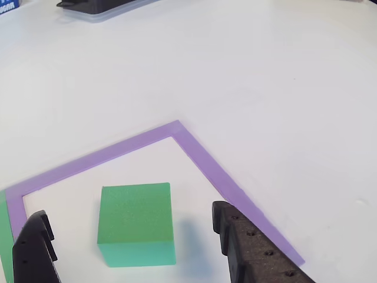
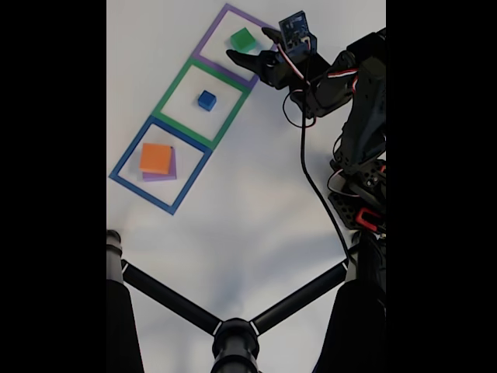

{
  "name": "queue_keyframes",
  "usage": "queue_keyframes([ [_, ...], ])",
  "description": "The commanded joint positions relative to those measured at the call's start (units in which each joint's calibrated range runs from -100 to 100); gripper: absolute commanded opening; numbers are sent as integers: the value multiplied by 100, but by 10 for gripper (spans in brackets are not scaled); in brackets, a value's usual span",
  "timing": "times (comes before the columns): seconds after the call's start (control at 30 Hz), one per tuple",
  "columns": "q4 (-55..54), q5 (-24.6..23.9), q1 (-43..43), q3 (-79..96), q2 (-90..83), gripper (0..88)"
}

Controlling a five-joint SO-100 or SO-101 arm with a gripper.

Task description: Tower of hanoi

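Observation:
A green cube (image 1: 136, 223) (image 2: 243, 39) rests on the table inside a purple tape square (image 1: 194, 154) (image 2: 219, 27). My gripper (image 1: 126, 239) (image 2: 250, 45) is open, with one black finger on each side of the cube and a gap to both. In the fixed view a small blue cube (image 2: 206, 99) sits in the green tape square (image 2: 172, 89). An orange block (image 2: 156, 158) lies on top of a purple block (image 2: 171, 172) in the blue tape square (image 2: 130, 151).
A black object on a clear base (image 1: 97, 8) stands at the far edge in the other view, with a blue item (image 1: 8, 5) at the top left corner. A black camera stand (image 2: 233, 334) spreads across the near table. Arm cables (image 2: 311, 179) trail at right.

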Motion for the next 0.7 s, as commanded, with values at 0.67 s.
queue_keyframes([
  [0.67,-379,0,-167,-909,990,253],
])
